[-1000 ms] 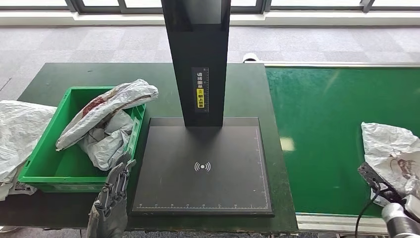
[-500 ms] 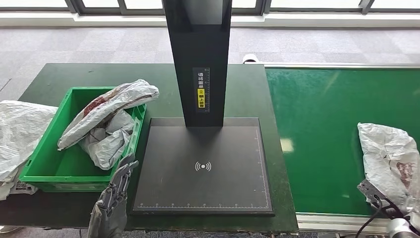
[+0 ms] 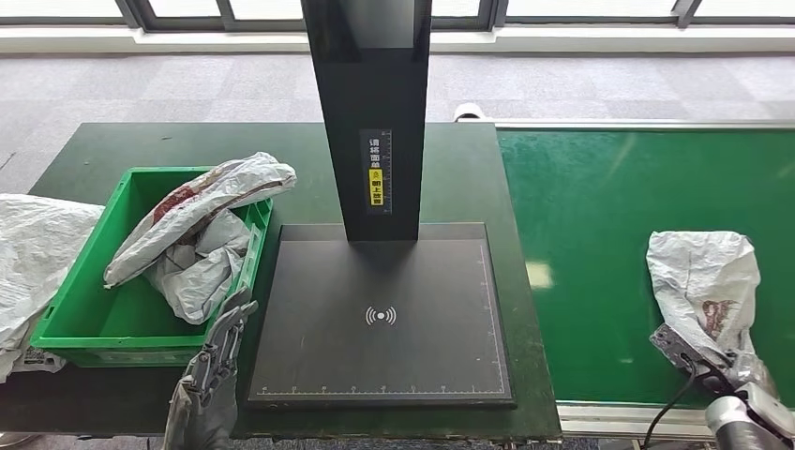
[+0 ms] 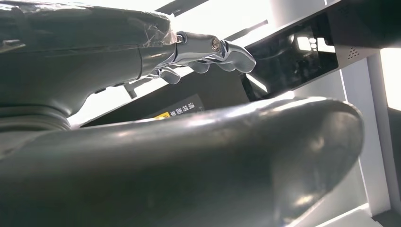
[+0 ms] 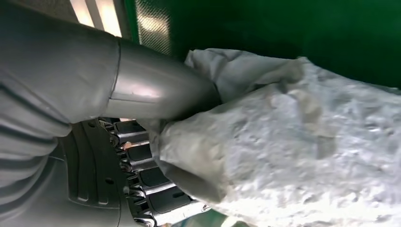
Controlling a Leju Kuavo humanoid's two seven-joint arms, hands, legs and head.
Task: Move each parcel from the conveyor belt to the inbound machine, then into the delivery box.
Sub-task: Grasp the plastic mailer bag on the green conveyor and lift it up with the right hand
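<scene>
The parcel (image 3: 705, 292) on the belt (image 3: 600, 234) has been carried to the left over the last second: it lay at the far right edge of the head view, and now it is seen whole, nearer to the machine (image 3: 382, 314) but still well apart from it. The right hand (image 3: 717, 361) has followed it and is now closed on its near end; in the right wrist view the thumb (image 5: 156, 94) lies over the crumpled grey wrapping and the dark fingers (image 5: 151, 189) are under it, so the parcel is judged to be grasped. It is not yet lifted, as it still rests on the belt. The left hand (image 3: 217, 361) is kept where it was, at the front of the worktop (image 3: 122, 141) between the box (image 3: 84, 319) and the machine plate, with its fingers apart and nothing held. Two parcels are already lying in the box. The next step is probably the lift toward the plate.
</scene>
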